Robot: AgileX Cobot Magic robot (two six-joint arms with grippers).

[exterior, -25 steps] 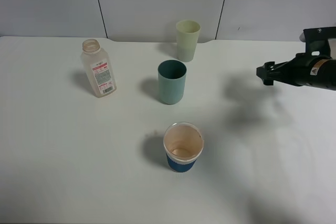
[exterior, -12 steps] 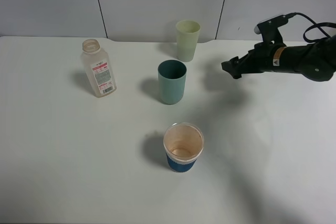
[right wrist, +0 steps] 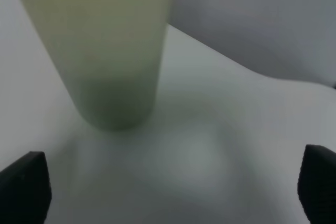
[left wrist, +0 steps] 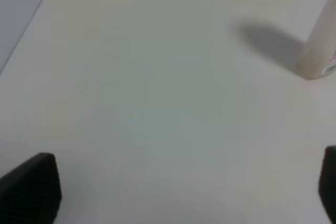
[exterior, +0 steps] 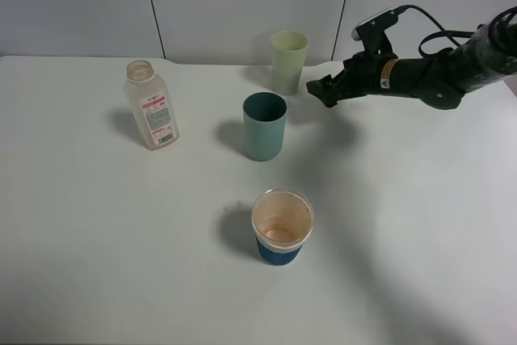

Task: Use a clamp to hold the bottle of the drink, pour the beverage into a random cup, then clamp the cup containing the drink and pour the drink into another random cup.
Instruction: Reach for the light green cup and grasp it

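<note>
1. Tall, smooth, pale yellow-green plastic tumbler (exterior: 289, 61): upright, just behind the plain teal plastic tumbler (exterior: 264, 125).
2. Square-shouldered clear plastic bottle (exterior: 150, 105): upright, capless, left of the teal tumbler.
3. Right gripper (exterior: 317, 91): behind-right of the teal tumbler, jaws wide apart, empty.
4. Left gripper (left wrist: 178, 192): jaws apart, empty.

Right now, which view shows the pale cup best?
Exterior high: the whole pale cup shows, rim included. Right wrist shows its wall close but blurred, rim cut off. Left wrist misses it.
</note>
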